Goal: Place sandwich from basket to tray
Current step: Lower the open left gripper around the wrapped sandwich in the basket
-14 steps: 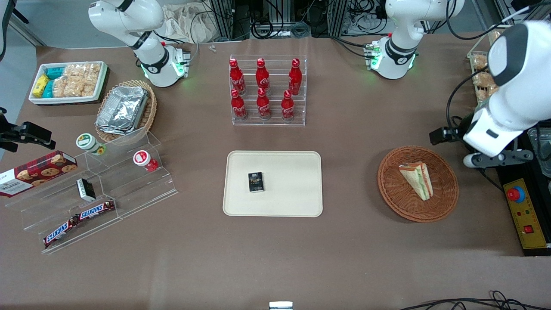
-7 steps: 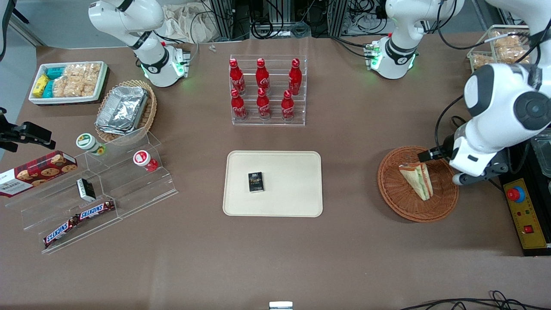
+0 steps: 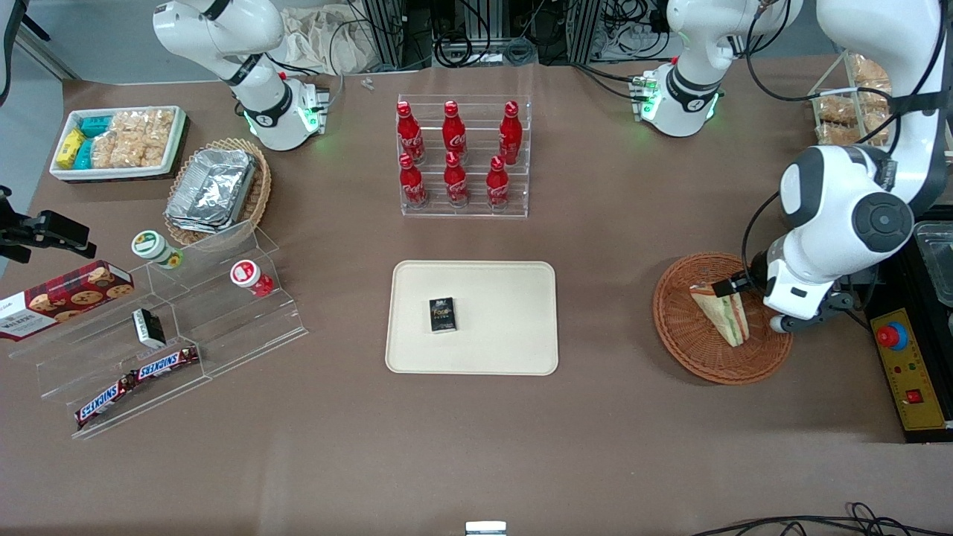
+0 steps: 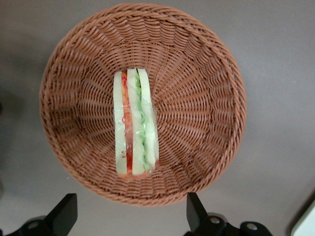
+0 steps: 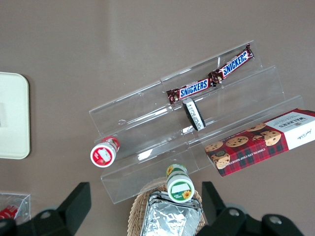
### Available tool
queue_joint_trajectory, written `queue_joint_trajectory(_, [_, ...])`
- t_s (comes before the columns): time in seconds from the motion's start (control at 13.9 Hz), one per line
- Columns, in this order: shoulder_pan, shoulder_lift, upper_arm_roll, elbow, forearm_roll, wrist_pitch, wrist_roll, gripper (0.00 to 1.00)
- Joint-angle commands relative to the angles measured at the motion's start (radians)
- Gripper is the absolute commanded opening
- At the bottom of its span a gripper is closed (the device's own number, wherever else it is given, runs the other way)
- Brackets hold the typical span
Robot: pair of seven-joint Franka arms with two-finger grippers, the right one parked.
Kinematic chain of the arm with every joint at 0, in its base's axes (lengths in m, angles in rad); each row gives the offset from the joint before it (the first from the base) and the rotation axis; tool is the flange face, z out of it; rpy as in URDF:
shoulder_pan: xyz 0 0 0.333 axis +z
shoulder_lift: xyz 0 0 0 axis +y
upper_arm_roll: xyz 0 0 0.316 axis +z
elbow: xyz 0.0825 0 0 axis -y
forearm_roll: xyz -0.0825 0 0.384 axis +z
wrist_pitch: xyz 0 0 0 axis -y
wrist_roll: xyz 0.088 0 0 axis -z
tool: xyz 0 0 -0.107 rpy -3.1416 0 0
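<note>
The sandwich [image 3: 722, 311] [image 4: 135, 128], a wrapped wedge with green and red filling, lies in the round reddish-brown basket [image 3: 692, 357] [image 4: 206, 73]. My left gripper [image 3: 797, 309] [image 4: 129, 216] hangs above the basket's rim at the working arm's end of the table. It is open wide with nothing between its fingers, and the sandwich lies just off their line. The cream tray [image 3: 506, 313] sits at the table's middle, toward the parked arm from the basket.
A small black box [image 3: 442, 314] lies on the tray. A rack of red bottles [image 3: 458, 160] stands farther from the camera than the tray. A yellow control box [image 3: 904, 365] sits beside the basket. An acrylic stand [image 3: 171, 320] with snacks is at the parked arm's end.
The left arm has swung in over the basket and come lower. Its gripper now hangs over the basket's rim. The sandwich has not moved.
</note>
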Motion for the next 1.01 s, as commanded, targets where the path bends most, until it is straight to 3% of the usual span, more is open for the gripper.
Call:
queue_joint_trajectory(0.0, [0.003,0.022,-0.005,-0.04,0.01,0.079,-0.063,1.0])
queue_joint_trajectory(0.93, [0.003,0.114,0.018,-0.117,0.013,0.291,-0.074,1.0])
